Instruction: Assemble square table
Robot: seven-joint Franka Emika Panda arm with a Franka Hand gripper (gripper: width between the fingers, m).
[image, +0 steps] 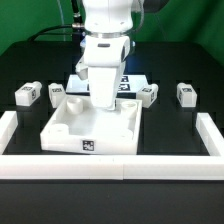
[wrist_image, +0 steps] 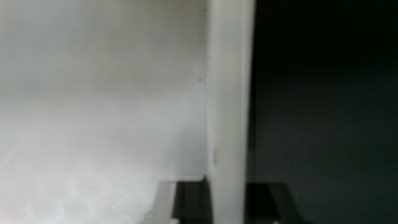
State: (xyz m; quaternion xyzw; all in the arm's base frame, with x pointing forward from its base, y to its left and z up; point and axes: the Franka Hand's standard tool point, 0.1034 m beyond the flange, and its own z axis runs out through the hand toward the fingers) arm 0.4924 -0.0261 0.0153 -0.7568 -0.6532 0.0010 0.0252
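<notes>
Table top (image: 75,128): a large white square tray of smooth, rigid plastic. It lies flat on the counter (image: 28,125) in the lower centre of the exterior view. A raised rim runs round it, with round sockets at the corners. Its front wall carries a small black-and-white tag (image: 88,146).

Arm (image: 104,40): glossy white rounded housings. It comes down from the top centre of the frame onto the rear rim of the table top.

Tool (image: 103,103): in the exterior view the wrist housing hides most of it. In the wrist view the tool (wrist_image: 228,200) has two dark fingers (wrist_image: 182,203), one on each side of the thin upright rim wall (wrist_image: 228,100). The jaws are closed on that wall, so the tool has hold of the table top by its rim. On one side of the wall lies the pale, blurred tray floor; on the other, the dark counter.

Legs: four short, blocky white pieces, each with a black-and-white tag, in a row across the middle of the frame.
- Outer left leg (image: 27,94): near the exterior view's left edge, apart from the top.
- Inner left leg (image: 56,94): just beside the rear left corner of the top.
- Inner right leg (image: 148,96): just beside the rear right corner.
- Outer right leg (image: 185,94): well apart, toward the exterior view's right.

Marker board (image: 136,81): thin, flat and white, lying behind the arm, partly hidden.

Border rails (image: 110,165): long white square-section bars along the left, front and right of the matt black counter
</notes>
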